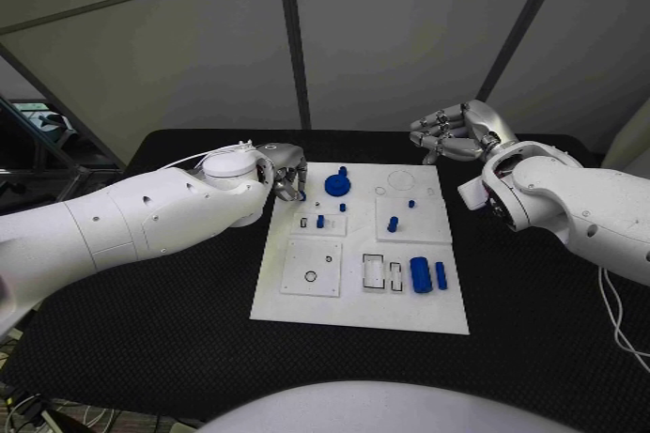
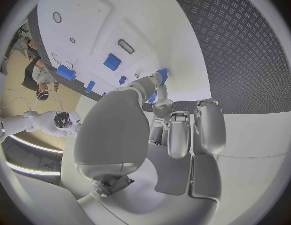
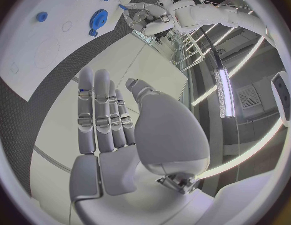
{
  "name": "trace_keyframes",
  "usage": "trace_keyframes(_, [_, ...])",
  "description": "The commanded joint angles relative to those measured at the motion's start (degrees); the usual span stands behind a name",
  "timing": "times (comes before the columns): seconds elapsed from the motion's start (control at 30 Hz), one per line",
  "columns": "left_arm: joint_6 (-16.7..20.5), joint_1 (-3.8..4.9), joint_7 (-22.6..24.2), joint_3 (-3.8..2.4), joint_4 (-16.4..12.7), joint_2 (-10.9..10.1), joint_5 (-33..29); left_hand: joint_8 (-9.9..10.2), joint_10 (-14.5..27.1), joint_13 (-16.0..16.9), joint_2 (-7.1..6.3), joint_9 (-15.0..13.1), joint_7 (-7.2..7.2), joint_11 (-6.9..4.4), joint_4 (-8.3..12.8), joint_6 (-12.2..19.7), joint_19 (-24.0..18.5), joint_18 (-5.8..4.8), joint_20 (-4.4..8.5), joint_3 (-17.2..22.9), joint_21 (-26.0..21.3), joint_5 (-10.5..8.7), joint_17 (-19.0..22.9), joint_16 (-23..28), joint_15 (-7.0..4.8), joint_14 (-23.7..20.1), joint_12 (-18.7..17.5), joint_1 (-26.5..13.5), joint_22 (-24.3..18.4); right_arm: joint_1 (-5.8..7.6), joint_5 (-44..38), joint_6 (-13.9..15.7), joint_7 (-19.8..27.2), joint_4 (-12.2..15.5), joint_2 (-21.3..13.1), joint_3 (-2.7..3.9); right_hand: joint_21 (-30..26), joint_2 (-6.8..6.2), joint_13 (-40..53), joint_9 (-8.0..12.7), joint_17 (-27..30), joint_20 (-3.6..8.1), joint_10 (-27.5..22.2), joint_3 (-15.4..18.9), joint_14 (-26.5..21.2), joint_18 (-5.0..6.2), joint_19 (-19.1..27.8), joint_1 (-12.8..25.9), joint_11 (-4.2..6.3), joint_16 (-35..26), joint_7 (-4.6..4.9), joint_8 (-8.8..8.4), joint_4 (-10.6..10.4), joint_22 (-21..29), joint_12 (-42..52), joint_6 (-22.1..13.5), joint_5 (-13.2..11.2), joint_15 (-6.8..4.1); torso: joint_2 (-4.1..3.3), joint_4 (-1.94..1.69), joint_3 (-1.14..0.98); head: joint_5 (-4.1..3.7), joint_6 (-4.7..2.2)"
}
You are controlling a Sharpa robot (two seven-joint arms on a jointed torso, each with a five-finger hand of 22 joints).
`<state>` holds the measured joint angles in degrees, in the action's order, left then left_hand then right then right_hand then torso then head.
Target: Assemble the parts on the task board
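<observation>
The white task board (image 1: 359, 297) lies mid-table. A blue gear-shaped part (image 1: 337, 184) sits near its far left corner, also seen as the gear (image 2: 162, 76) and the gear (image 3: 100, 19). Small blue pegs (image 1: 393, 224) stand in the board's middle. Two longer blue parts (image 1: 422, 274) lie at its right side. My left hand (image 1: 282, 177) hovers at the board's far left edge, just left of the gear, fingers partly bent and holding a small blue part; its thumb (image 2: 145, 87) points toward the gear. My right hand (image 1: 454, 132) is raised beyond the board's far right corner, fingers (image 3: 98, 110) straight, empty.
The board has empty slots and round recesses (image 1: 310, 276) on its near left part. Black table (image 1: 149, 339) surrounds the board on all sides. A white cable (image 1: 616, 311) runs along the table's right edge.
</observation>
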<state>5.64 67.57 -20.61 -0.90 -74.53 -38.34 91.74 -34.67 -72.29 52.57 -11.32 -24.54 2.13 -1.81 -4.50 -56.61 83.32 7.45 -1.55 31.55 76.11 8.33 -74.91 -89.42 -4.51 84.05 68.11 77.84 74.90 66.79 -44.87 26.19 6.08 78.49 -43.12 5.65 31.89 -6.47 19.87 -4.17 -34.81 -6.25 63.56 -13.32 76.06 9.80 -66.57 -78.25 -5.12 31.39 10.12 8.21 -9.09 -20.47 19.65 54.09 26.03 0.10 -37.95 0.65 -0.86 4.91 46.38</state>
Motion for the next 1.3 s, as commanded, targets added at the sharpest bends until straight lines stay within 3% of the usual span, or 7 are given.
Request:
trace_keyframes(0.03, [-0.1, 0.0, 0.6, -0.02, 0.1, 0.1, 1.2, -1.1, 0.0, -0.1, -0.06, -5.5, -0.01, -0.07, 0.0, -0.3, 0.4, -4.11, 0.03, 0.4, 0.1, 0.34, -14.7, -0.3, -0.37, 5.8, -0.1, -0.1, 6.1, 0.09, 0.0, -0.3, 0.3, 0.0, 0.1, 0.03, -0.4, -0.03, -0.1, -0.1, -0.1, -0.17, -0.3, 0.0, 0.0, 0.64, 0.0, 0.5, -0.08, -0.2, -0.06, 0.31, -0.4, 0.1, 0.3, -0.3, 0.2, 0.5, 0.01, 0.02, 0.0, 0.03, 0.04])
trace_keyframes(0.77, [-0.2, -0.56, 0.7, 0.0, 0.2, -0.1, 1.2, -1.2, 0.1, -0.4, -0.84, -5.9, -0.06, -0.05, -0.1, -0.3, 0.3, -4.09, 0.01, 0.4, -0.1, 0.21, -14.6, -0.3, -0.34, 5.8, -0.4, -0.7, 6.1, 0.09, 0.0, -0.4, 0.3, -0.1, 0.2, 0.03, -0.6, -0.02, -0.1, -0.1, -0.1, -0.21, -0.4, 0.1, 0.0, 0.64, -0.1, 0.6, -0.1, -0.3, -0.06, 0.38, -0.6, 0.2, 0.5, -0.4, 0.1, 0.53, 0.04, -0.02, 0.01, 0.03, 0.11])
trace_keyframes(1.3, [-0.5, -0.65, 0.3, 0.0, 0.0, -0.2, 1.2, -1.4, 0.5, -0.8, -2.92, -6.8, -0.32, -0.16, -0.4, -0.8, 0.1, -3.98, 0.02, -1.5, -0.6, -0.02, -14.4, -0.2, -0.39, 5.7, -0.7, -2.5, 5.9, 0.09, 0.0, -0.3, 0.3, -0.2, 0.3, 0.03, -0.6, -0.02, -0.1, -0.1, -0.1, -0.21, -0.4, 0.1, 0.0, 0.64, -0.1, 0.6, -0.1, -0.3, -0.06, 0.38, -0.6, 0.2, 0.5, -0.4, 0.1, 0.53, 0.03, 0.0, 0.01, 0.02, 0.15])
